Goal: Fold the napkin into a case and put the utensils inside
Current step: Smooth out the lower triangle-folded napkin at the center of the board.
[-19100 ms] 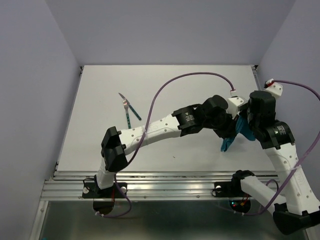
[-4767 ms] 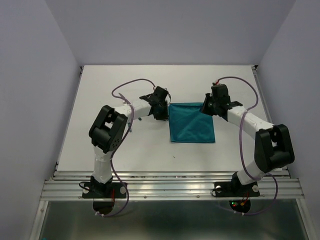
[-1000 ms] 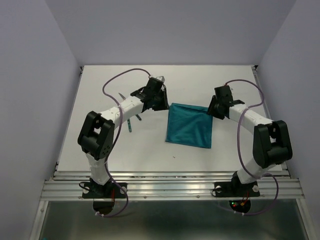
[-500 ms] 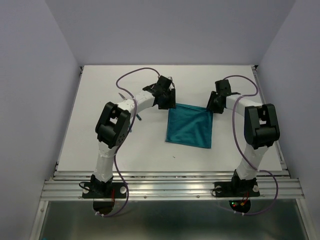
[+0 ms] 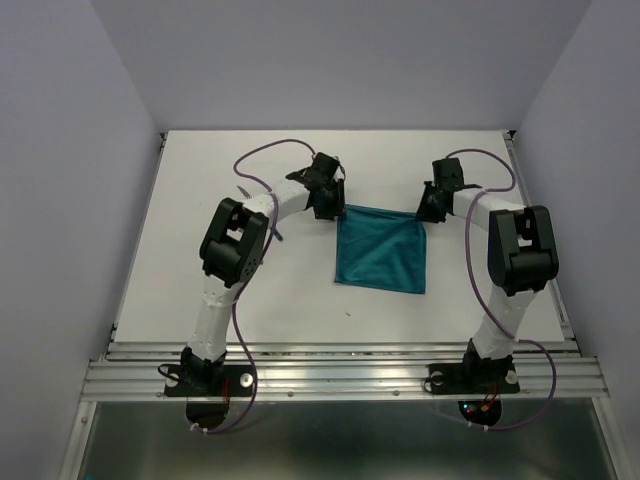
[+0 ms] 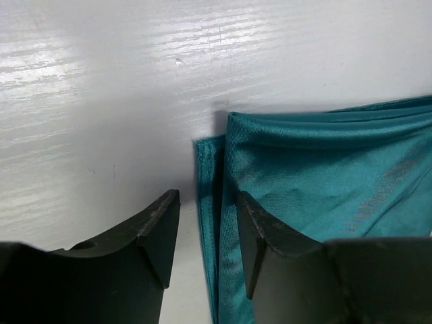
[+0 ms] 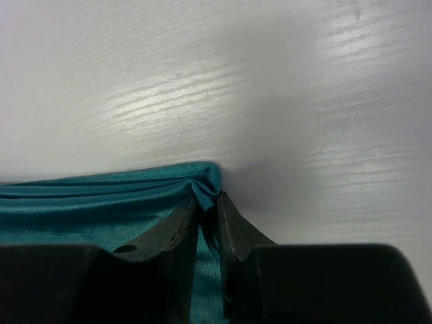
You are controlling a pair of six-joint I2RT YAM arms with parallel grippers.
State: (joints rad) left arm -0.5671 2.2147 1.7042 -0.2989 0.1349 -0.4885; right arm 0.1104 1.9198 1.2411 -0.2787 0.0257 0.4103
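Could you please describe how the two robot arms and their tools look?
The left arm and the right arm have white links and bulky black joints. A thin purple cable runs along each. The left tool and the right tool each have two black wedge-shaped fingers.

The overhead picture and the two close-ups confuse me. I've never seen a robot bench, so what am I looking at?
The overhead view looks down on a left arm and a right arm, both mounted on a metal rail at the near edge of a white table. A teal napkin lies on it between them. The close-ups come from a camera on each wrist, so the black shapes are that arm's own pincer. The left pincer stands open over one far corner of the napkin. The right pincer is pinched shut on the other far corner.
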